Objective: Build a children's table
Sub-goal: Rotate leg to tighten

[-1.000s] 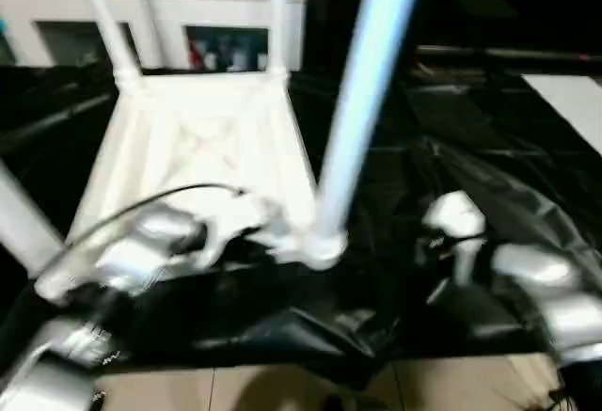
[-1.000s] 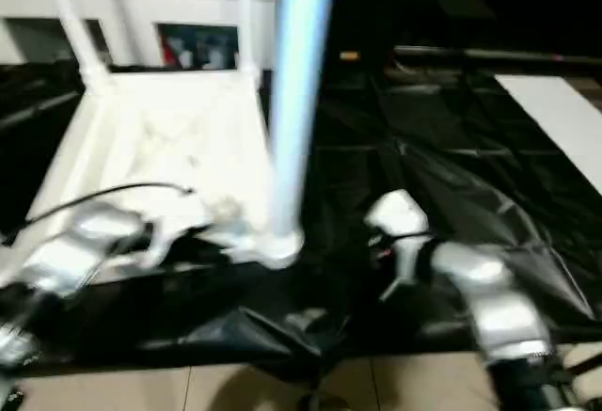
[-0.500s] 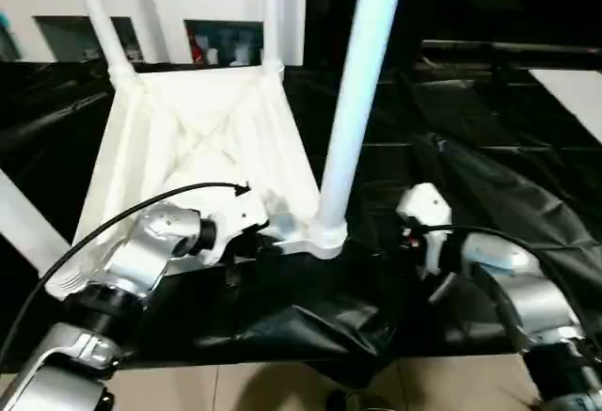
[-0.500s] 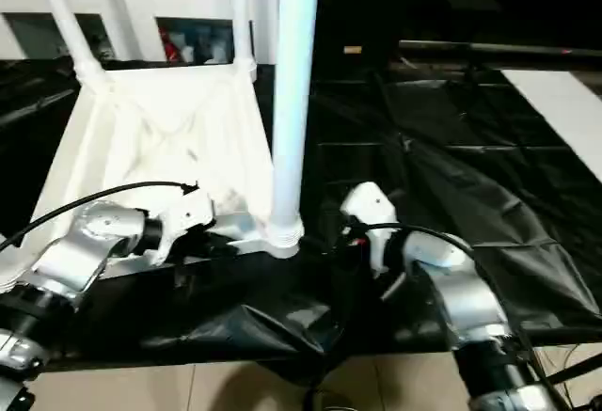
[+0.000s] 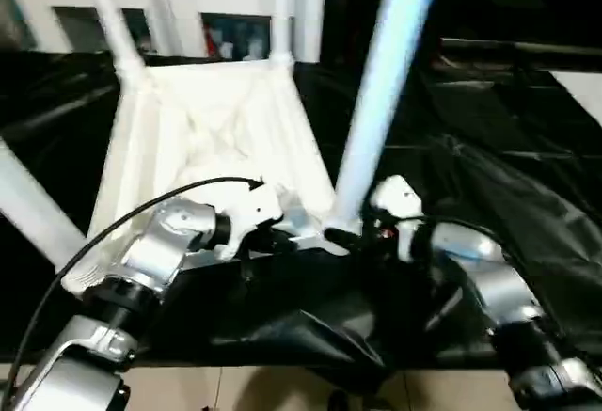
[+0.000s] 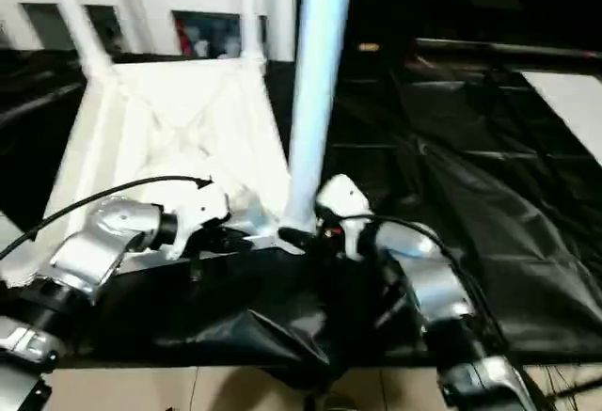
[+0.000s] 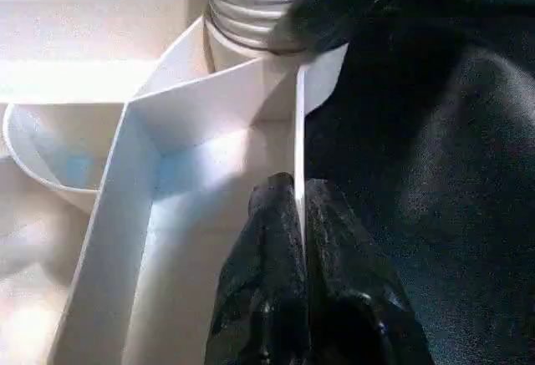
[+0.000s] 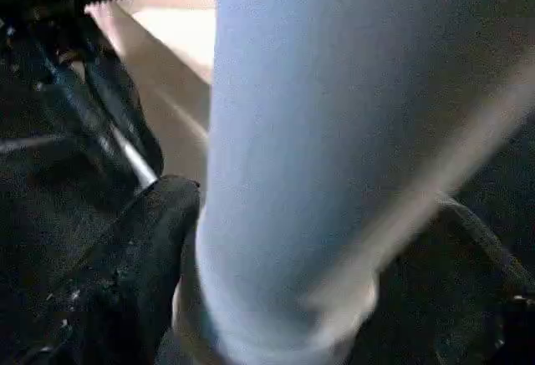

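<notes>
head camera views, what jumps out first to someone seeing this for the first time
The white children's table lies upside down on the black-draped work table, its legs pointing up. The nearest leg rises steeply at the near right corner, and the right gripper has its fingers on either side of that leg's base. Beside it, the left gripper is shut on the thin edge wall of the tabletop.

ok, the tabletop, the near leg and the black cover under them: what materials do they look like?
Tabletop: white moulded plastic, judging by thin ribs underneath; matte.
Near leg: likely the same plastic, a smooth tube with a slight sheen.
Black cover: looks like thin glossy plastic sheeting; it creases and catches highlights.
</notes>
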Tool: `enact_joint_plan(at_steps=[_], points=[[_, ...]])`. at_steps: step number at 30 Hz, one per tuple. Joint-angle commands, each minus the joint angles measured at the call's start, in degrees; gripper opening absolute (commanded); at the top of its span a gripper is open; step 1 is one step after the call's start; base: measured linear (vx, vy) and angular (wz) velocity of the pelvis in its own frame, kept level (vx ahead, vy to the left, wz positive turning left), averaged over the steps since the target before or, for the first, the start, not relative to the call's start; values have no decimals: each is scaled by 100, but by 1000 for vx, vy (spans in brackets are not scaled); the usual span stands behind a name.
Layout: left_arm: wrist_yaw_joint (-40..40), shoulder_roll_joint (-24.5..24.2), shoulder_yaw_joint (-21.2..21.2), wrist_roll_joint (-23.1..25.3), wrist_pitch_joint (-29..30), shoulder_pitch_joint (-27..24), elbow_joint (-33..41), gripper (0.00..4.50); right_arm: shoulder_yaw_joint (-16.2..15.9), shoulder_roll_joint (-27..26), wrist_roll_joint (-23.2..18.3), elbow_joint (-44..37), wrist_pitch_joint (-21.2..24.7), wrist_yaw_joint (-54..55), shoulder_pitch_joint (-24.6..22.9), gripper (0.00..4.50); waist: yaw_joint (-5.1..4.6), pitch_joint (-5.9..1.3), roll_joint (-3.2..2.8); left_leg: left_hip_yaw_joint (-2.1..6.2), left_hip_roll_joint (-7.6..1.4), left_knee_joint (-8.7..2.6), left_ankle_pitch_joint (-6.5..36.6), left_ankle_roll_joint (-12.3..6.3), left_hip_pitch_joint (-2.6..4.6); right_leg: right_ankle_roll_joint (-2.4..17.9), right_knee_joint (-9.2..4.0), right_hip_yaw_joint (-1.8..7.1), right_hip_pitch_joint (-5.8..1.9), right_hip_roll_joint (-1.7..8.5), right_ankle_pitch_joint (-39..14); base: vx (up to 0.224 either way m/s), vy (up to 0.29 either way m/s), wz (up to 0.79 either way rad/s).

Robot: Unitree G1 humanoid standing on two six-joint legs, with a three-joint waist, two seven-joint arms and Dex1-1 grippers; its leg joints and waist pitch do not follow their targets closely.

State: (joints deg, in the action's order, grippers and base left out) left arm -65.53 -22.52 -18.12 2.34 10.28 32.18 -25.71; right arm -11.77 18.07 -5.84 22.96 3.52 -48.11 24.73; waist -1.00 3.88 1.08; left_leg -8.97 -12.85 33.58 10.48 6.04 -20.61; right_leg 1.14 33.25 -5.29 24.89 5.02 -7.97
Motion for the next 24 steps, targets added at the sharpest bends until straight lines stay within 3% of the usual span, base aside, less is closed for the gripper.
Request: enact_joint_plan(at_steps=[1,4,13,24], points=[[-90,37,-73,-114,-72,42,-49,4,18,0,47,109,-54,-16,53,377,35,-374,36,-125,29,-375,1353,-443,-18,1091,-376,239,-378,178,-1817,0,0,0],[-90,54,-83,-82,-94,63,-94,4,118,-96,11,327,-67,5,155,377,46,-371,43,-139,34,-369,1343,-460,-24,1141,-356,248,-387,184,-1786,0,0,0],[-129,40,-94,-53,-109,86,-129,4,-21,2,147,556,-264,-71,198,377,50,-350,54,-119,45,-377,1474,-377,-47,845,-408,232,-383,190,-2371,0,0,0],[-142,-9,-62,-51,-141,129,-208,4,207,115,-104,586,-332,-349,179,377,67,-361,47,-120,44,-373,1462,-411,-52,888,-401,227,-392,186,-2294,0,0,0]])
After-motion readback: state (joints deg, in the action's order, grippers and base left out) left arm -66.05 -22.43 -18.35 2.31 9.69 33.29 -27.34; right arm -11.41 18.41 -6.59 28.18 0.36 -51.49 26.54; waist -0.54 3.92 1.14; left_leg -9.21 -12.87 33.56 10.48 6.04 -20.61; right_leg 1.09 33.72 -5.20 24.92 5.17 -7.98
